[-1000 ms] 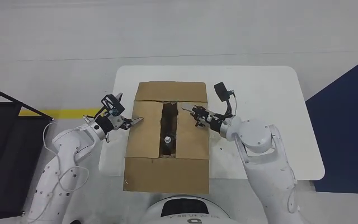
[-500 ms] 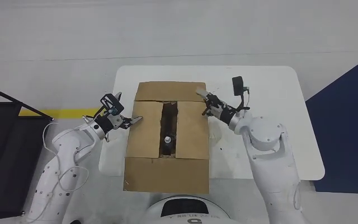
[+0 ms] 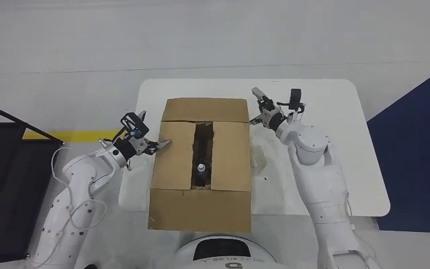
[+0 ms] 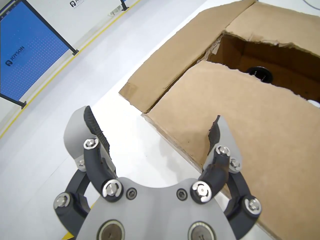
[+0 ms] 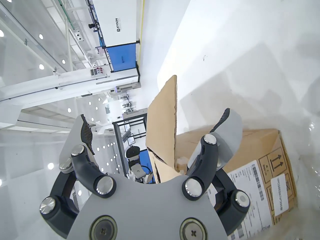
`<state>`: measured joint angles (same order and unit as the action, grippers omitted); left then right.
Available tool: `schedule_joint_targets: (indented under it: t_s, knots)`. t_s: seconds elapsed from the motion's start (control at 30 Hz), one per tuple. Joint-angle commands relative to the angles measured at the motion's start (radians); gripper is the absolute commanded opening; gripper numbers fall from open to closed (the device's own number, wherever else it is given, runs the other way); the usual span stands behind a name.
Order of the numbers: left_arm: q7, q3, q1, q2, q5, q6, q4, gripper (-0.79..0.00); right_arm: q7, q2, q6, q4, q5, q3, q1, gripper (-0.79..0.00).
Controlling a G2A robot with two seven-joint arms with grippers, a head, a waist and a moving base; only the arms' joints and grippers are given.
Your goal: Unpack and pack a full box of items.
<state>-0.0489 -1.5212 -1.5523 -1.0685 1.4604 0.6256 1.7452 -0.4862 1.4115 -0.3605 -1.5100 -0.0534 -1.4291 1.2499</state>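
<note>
Top view: brown cardboard box (image 3: 176,161) barely parted, white-capped bottle (image 3: 200,167) inside, side flaps already folded in; left gripper (image 3: 163,144) and right gripper (image 3: 256,106) fingers spread, empty.

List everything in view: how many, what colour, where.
Cardboard box: one, brown, middle of the table, top flaps parted along a central gap.
Bottle: one, white cap, inside the box, seen through the gap.
Dark round item: one, black, inside the box; cannot tell what it is.
Table: one, white, under the box.
Floor line: one, yellow, beyond the table's left side.
Left hand: one, grey and black, open, at the box's left edge.
Right hand: one, grey and black, open, at the box's far right corner.
</note>
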Motion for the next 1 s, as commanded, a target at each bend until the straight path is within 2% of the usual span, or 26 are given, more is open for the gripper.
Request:
schedule_joint_targets:
  t_s: [0.0, 0.33, 0.47, 0.7, 0.97]
  knots:
    - [0.019, -0.012, 0.003, 0.0, -0.037, -0.004, -0.007, 0.0, -0.04, 0.001, 0.048, 0.039, -0.069, -0.007, -0.022, 0.0]
    - [0.016, -0.099, 0.029, 0.004, -0.158, -0.058, -0.061, 0.0, -0.267, -0.006, 0.218, 0.124, -0.317, -0.047, -0.058, 0.0]
    - [0.015, -0.128, 0.035, 0.007, -0.178, -0.06, -0.09, 0.0, -0.359, -0.015, 0.247, 0.127, -0.354, -0.056, -0.059, 0.0]
    - [0.025, -0.142, 0.042, 0.01, -0.195, -0.051, -0.113, 0.0, -0.487, -0.038, 0.204, 0.125, -0.301, -0.054, -0.052, 0.0]
    - [0.038, -0.117, 0.028, 0.013, -0.146, -0.006, -0.104, 0.0, -0.564, -0.062, 0.158, 0.084, -0.196, -0.031, -0.039, 0.0]
